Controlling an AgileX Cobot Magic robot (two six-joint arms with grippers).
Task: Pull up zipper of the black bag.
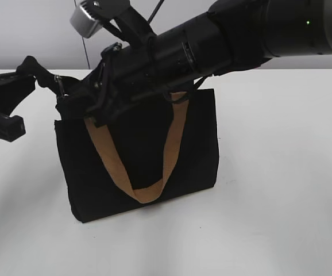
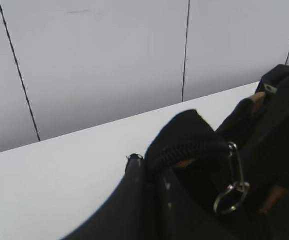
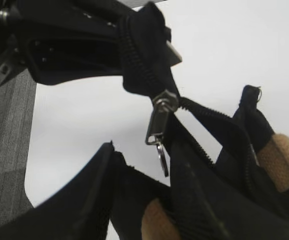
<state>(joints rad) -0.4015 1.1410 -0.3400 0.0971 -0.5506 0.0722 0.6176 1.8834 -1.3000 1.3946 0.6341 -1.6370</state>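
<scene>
White tabletop (image 1: pixel 281 190) before a pale panelled wall, bearing the black bag (image 1: pixel 195 144) upright, one tan handle (image 1: pixel 149 192) hanging down its front. Left gripper (image 1: pixel 39 77), jaws together, pinches the raised end of the bag's zipper track (image 2: pixel 184 145). Zipper (image 3: pixel 159 117), a silver slider with dangling ring, sits beside that held end. Right gripper (image 1: pixel 88 112) rests at the bag's top edge near the slider, jaws partly apart; whether it grips anything cannot be told.
</scene>
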